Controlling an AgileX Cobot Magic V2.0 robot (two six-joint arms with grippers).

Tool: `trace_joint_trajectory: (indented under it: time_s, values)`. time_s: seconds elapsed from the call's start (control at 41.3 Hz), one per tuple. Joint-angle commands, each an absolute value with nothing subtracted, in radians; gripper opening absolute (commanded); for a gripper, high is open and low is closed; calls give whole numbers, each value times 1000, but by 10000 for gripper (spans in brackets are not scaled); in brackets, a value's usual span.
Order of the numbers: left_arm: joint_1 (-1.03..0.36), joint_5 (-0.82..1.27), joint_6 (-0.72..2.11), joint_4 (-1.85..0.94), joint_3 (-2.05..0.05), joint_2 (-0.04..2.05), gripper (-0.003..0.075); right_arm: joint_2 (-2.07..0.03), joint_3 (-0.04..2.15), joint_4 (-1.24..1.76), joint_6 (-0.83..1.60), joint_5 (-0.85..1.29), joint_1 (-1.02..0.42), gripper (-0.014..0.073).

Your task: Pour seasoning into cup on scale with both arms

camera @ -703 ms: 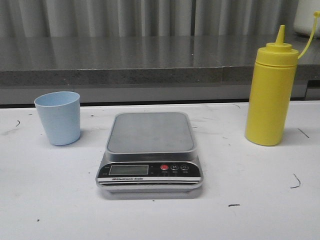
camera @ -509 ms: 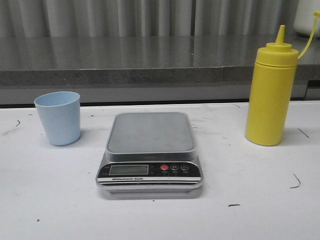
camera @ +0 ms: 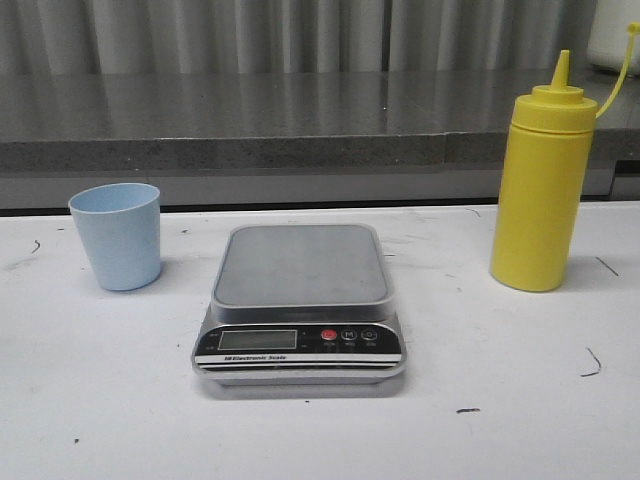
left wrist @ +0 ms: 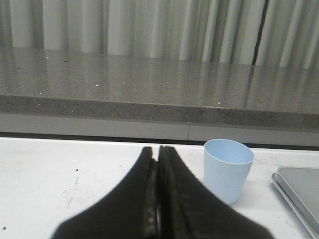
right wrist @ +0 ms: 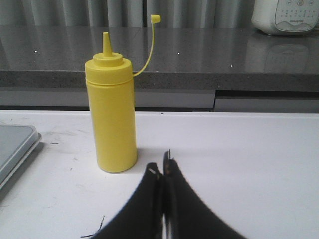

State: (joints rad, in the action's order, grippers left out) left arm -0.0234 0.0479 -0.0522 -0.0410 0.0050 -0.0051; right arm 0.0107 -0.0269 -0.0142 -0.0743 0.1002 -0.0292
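Cup [left wrist: 228, 169] upright, empty, on table [camera: 100, 400] just beyond closed left gripper [left wrist: 158, 152], off scale [camera: 300, 300]; seasoning bottle [right wrist: 111, 114] uncapped, standing just ahead of closed right gripper [right wrist: 162, 169].

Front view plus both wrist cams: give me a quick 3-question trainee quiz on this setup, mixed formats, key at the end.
1. True or false: the cup already stands on the scale.
2. Multiple choice: the seasoning bottle is (A) lying on its side, (B) upright with its cap off the nozzle, (C) held by a gripper.
3. Fill in: in their wrist views, the left gripper and right gripper both have fingers pressed ____, holding nothing.

Key:
1. False; the cup sits on the table, left of the scale.
2. B; the cap hangs on its strap.
3. Together (shut).
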Motion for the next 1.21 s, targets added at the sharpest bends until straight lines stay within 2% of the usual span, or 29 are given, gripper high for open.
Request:
trace_joint_trajectory:
  time_s: [0.0, 0.218, 0.436, 0.703, 0.896, 1.187]
  values:
    - [-23, -44, -59, -41, 28, -20, -20, 27, -20, -23, -77, 10, -24, -117]
    - [-23, -54, -59, -43, -71, -20, -20, 26, 96, -24, -76, 78, -25, -117]
    - [-23, 154, -59, -43, -360, 44, -20, -53, 359, -48, -74, 253, -25, -117]
    - [-23, 428, -59, -43, -653, 263, -20, -262, 611, -19, -67, 531, -25, -117]
    - [-23, 455, -59, -43, -648, 353, -20, -409, 643, -15, -37, 653, -25, -117]
    - [-23, 451, -59, -45, -576, 405, -20, -553, 643, -27, -37, 678, -25, -117]
